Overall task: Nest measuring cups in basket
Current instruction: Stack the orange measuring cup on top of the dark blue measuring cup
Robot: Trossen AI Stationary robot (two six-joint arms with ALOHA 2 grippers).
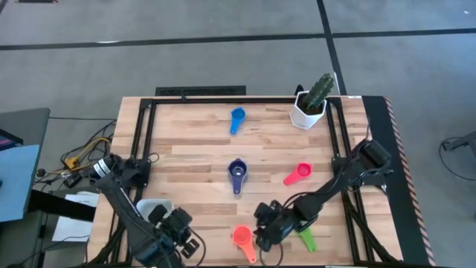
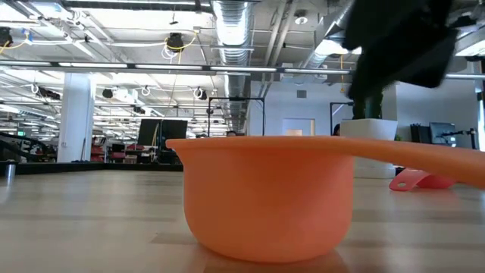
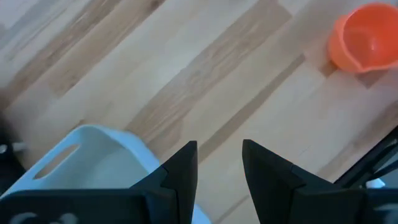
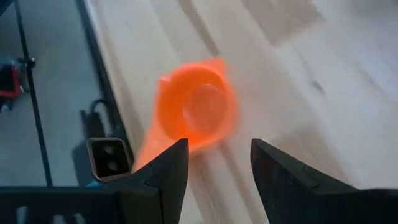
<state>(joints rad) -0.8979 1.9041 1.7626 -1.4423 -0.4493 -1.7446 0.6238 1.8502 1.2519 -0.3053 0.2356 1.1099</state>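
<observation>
A red-orange measuring cup (image 1: 242, 237) (image 2: 261, 197) (image 3: 364, 38) sits bowl-up on the wood near the table's near edge. My right gripper (image 1: 263, 227) (image 4: 219, 149) is open just to its right and above it, with the cup (image 4: 196, 109) ahead of the fingers. My left gripper (image 1: 186, 237) (image 3: 219, 152) is open over the right end of the pale basket (image 1: 151, 206) (image 3: 93, 155) at the near left. Green (image 1: 306, 238), pink (image 1: 298, 174) (image 2: 420, 180), purple (image 1: 237, 173) and blue (image 1: 237, 117) cups lie apart on the table. No yellow or teal cup shows.
A white faceted pot with a cactus (image 1: 309, 108) (image 2: 370, 129) stands at the far right corner. A dark metal frame (image 1: 141, 141) runs along the table's left, right and far sides. Bare wood lies between the basket and the red-orange cup.
</observation>
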